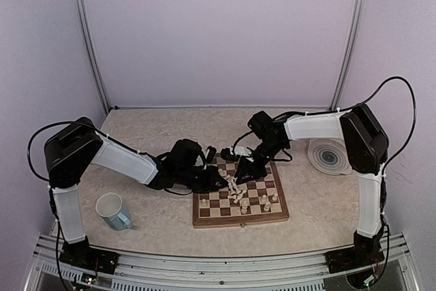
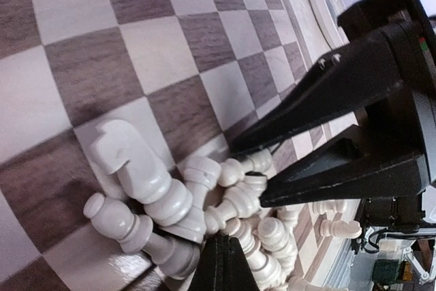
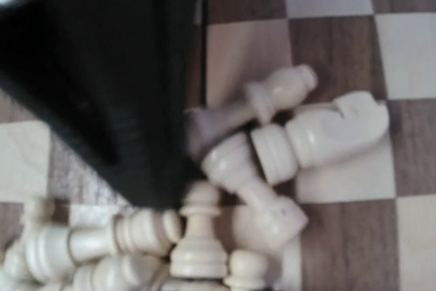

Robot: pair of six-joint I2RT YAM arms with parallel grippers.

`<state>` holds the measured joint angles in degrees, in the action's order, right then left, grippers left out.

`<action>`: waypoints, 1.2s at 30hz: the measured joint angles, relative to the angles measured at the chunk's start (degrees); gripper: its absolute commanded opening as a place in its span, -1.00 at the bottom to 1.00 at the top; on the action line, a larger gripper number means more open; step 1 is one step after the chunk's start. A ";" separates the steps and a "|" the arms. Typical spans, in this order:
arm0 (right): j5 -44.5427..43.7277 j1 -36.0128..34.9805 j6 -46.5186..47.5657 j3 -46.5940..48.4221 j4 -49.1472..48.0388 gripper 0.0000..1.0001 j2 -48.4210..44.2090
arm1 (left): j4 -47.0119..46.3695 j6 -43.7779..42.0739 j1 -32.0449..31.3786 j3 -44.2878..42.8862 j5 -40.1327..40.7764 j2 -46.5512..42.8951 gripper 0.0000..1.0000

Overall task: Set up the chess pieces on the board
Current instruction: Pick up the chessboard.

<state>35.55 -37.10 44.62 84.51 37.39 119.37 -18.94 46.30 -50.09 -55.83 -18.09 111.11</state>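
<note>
The board (image 1: pixel 253 215) lies in front of both arms, with a heap of cream chess pieces (image 1: pixel 235 187) tipped over near its middle. A few more pieces (image 1: pixel 266 202) stand on the near rows. In the left wrist view the heap (image 2: pixel 235 212) lies beside a fallen knight (image 2: pixel 129 161). My left gripper (image 2: pixel 221 238) is shut, its tip against the heap with nothing seen between the fingers. My right gripper (image 2: pixel 246 174) reaches in from the right, fingers apart and straddling small pieces at the heap's edge. The right wrist view is blurred and shows one dark finger (image 3: pixel 116 100) over the pieces (image 3: pixel 259 161).
A round grey-blue ringed plate (image 1: pixel 329 156) sits right of the board under the right arm. A white and blue cup (image 1: pixel 114 210) stands at the near left. The two grippers nearly touch over the heap. Metal posts rise at the back corners.
</note>
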 measured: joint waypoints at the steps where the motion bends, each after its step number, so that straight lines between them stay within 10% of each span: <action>1: -0.24 0.00 -0.33 0.07 -0.26 -0.60 0.00 | -0.39 0.13 0.63 0.00 -0.17 0.37 -1.00; 14: -2.71 2.21 -3.67 -0.13 -3.13 -0.72 -0.52 | -3.28 -0.28 4.24 -3.78 -2.91 3.41 -0.95; 23: -2.84 3.89 -4.59 -3.04 -3.43 -0.70 -6.29 | -3.61 -2.40 3.52 -4.20 -3.82 1.36 -0.37; 36: 0.13 4.39 -5.35 -3.10 -3.63 -0.67 -6.73 | -4.17 -2.43 3.50 -3.80 -3.06 -0.85 -0.21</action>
<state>35.68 -32.71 39.27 81.41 33.76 112.64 -23.11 43.88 -46.59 -59.64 -21.15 110.26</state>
